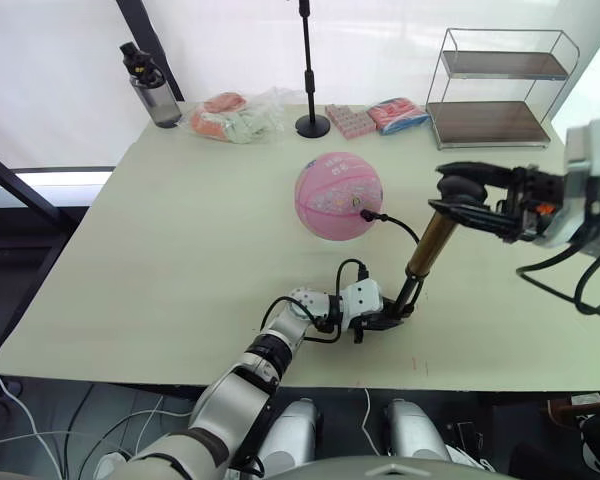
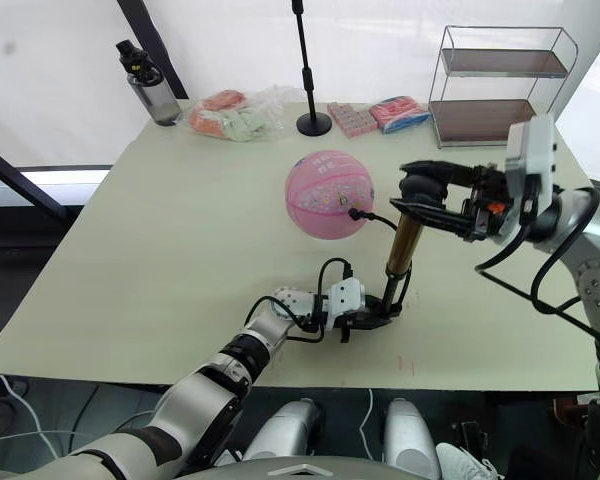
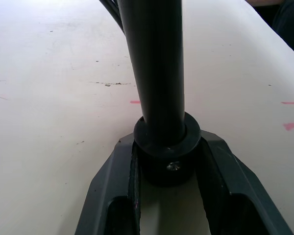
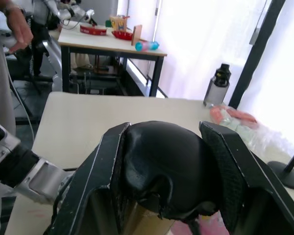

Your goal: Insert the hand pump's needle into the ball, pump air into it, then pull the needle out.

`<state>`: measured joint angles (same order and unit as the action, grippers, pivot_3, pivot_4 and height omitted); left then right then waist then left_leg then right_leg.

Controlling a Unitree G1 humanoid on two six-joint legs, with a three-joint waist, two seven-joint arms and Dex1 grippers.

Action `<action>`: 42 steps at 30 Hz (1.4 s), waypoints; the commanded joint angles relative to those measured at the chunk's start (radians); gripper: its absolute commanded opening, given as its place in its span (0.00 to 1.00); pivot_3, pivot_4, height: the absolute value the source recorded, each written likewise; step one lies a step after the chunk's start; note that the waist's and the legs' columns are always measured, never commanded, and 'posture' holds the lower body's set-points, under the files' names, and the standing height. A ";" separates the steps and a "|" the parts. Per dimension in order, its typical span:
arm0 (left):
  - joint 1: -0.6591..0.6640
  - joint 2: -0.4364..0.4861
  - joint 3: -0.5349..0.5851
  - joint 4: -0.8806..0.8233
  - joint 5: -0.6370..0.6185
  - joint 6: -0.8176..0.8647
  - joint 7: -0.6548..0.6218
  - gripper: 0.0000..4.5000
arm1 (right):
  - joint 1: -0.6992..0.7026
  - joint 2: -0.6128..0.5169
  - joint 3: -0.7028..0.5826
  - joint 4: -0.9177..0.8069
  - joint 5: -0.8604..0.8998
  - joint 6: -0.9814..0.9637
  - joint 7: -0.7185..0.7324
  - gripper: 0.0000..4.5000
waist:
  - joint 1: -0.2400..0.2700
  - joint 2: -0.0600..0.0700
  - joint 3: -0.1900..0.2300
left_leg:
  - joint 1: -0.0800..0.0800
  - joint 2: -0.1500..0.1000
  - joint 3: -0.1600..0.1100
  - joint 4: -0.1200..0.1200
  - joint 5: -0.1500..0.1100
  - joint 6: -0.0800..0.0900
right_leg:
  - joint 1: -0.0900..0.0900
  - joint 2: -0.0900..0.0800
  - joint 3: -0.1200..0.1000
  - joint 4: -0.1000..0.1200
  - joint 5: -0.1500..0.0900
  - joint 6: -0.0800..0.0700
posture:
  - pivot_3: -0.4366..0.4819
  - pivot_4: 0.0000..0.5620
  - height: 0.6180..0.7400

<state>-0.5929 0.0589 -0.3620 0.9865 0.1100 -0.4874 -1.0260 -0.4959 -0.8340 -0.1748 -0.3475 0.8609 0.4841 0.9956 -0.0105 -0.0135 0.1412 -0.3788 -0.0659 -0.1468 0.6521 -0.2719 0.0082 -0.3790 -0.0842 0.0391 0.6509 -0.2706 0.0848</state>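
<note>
The hand pump (image 1: 427, 243) stands tilted on the table (image 1: 160, 260), just right of the ball (image 1: 338, 196). The left gripper (image 1: 388, 316) is clamped on its black base; the right gripper (image 2: 416, 197) is closed around its black handle (image 4: 166, 166). The hose (image 1: 400, 224) runs to the ball, with the needle (image 1: 366, 214) at its surface.

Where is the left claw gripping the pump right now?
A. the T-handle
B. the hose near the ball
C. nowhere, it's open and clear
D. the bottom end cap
D: the left claw is shut on the pump's black bottom cap at the table, while the right claw holds the T-handle.
</note>
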 commanded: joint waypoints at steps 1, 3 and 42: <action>0.052 0.017 -0.055 0.059 0.063 0.034 -0.032 0.24 | -0.078 -0.015 -0.104 -0.011 0.026 -0.020 -0.028 0.41 | 0.000 0.001 0.000 | 0.000 0.000 0.000 0.000 0.000 0.000 | 0.000 0.000 0.000 0.000 0.000 0.000 | 0.48 0.27 1.00; 0.052 0.016 -0.054 0.058 0.062 0.035 -0.032 0.24 | -0.077 -0.013 -0.100 -0.016 0.030 -0.008 -0.027 0.41 | 0.000 0.001 0.001 | -0.001 0.000 0.000 0.000 0.000 0.000 | -0.001 -0.001 0.000 0.000 0.000 0.000 | 0.48 0.27 1.00; 0.054 0.010 -0.055 0.056 0.064 0.038 -0.023 0.24 | 0.369 0.271 0.212 0.111 -0.375 -0.352 -0.027 0.41 | -0.001 -0.002 -0.010 | 0.011 0.000 0.001 -0.001 0.000 0.000 | 0.007 0.003 0.001 0.001 0.000 0.000 | 0.48 0.27 1.00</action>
<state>-0.5836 0.0589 -0.3625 0.9917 0.1143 -0.4685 -1.0162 -0.1405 -0.5597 0.0349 -0.2240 0.4640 0.0880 0.9660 -0.0115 -0.0150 0.1313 -0.3677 -0.0663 -0.1455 0.6505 -0.2720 0.0081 -0.3717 -0.0814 0.0406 0.6515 -0.2710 0.0848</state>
